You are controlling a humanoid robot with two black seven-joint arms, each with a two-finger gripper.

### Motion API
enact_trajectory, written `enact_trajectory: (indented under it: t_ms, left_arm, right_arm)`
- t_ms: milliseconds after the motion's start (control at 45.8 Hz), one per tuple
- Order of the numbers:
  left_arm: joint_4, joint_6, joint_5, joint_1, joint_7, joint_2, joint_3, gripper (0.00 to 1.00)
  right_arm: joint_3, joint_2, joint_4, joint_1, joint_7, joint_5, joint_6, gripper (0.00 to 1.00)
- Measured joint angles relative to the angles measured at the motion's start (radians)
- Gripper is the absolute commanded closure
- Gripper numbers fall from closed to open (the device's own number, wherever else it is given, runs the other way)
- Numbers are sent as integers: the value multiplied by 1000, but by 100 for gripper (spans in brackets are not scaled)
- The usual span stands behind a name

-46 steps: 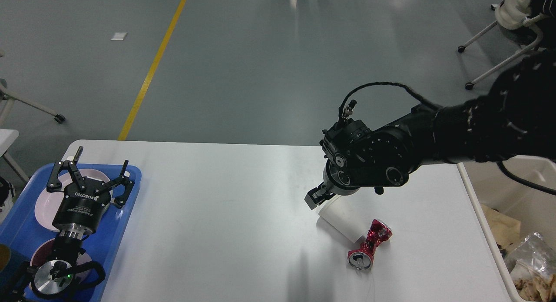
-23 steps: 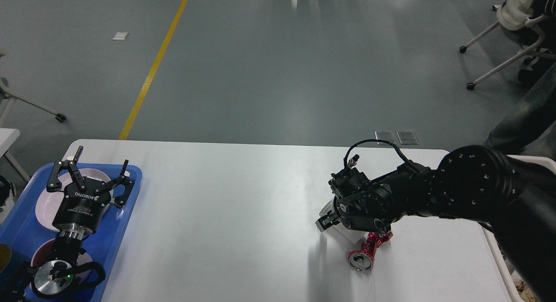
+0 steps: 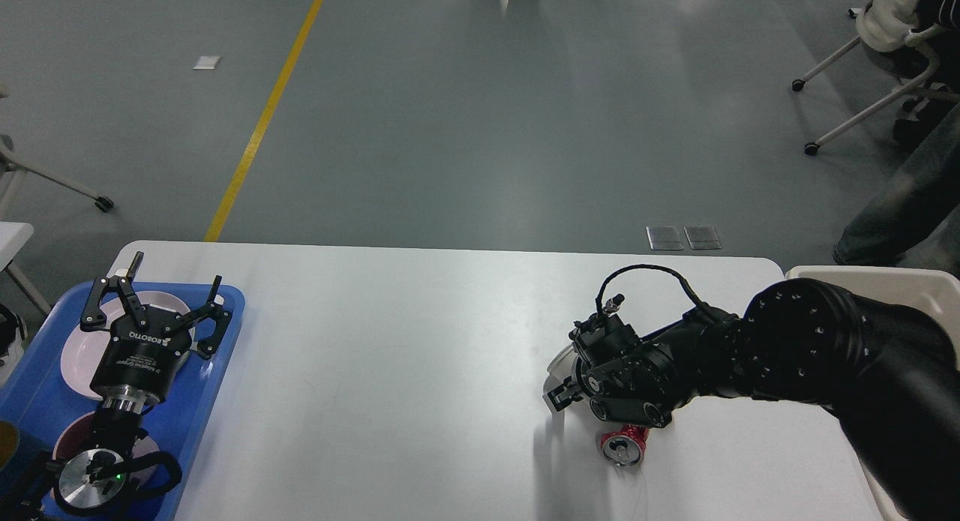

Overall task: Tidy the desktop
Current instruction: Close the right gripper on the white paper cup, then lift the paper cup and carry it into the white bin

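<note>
The right gripper (image 3: 561, 390) has dropped onto the cup (image 3: 556, 365) beside the can (image 3: 622, 446), jaws' state unclear; the left gripper (image 3: 154, 311) hangs spread over the tray (image 3: 225, 348).

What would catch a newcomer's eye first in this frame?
The right gripper, low on the desktop at right, reaches a white paper cup beside a crushed red can. At far left, the left gripper hangs open over pink plates in a blue tray.

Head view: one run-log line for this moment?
right gripper: at white paper cup | crushed red can: on white desktop | left gripper: open
</note>
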State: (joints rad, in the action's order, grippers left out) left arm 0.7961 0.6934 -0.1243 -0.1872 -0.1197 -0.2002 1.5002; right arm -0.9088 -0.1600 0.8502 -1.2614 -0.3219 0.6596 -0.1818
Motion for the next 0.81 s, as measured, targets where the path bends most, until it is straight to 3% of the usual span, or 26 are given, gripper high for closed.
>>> enact_trajectory:
  t_ms: [44,153,306,524,808]
  left_arm:
    - [0,0,0,0,0,0,0,3]
    - [0,0,0,0,0,0,0,3]
    - [0,0,0,0,0,0,0,3]
    - [0,0,0,0,0,0,0,3]
    - [0,0,0,0,0,0,0,3]
  right_arm:
    - [1,0,0,0,0,-2,7,12]
    - [3,0,0,-6,-1,-10,13,34]
    - [4,2,2,-6,-6,-53,13,55]
    - [5,3,3,-10,-8,-166,5,100]
    - [5,18,18,-69,-10,-378,-4,100]
